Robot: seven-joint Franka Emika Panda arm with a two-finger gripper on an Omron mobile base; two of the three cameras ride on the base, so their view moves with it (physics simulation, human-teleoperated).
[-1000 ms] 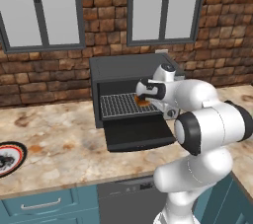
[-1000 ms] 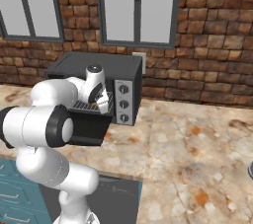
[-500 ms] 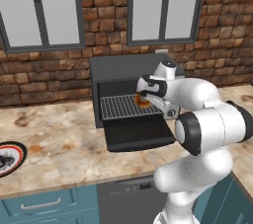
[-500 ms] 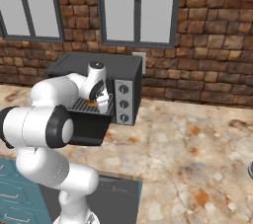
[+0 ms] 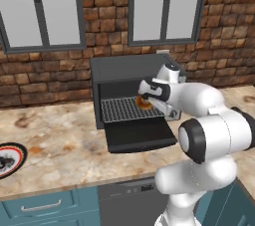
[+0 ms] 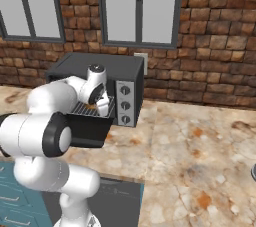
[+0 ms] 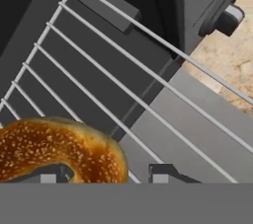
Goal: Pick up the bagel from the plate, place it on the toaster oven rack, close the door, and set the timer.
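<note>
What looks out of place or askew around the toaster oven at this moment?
Nothing stands out. The bagel lies on the rack, near its right end, and the door hangs open, undamaged, with nothing spilled.

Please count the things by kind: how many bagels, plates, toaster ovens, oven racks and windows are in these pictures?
bagel: 1
plate: 1
toaster oven: 1
toaster oven rack: 1
windows: 2
Total: 6
</note>
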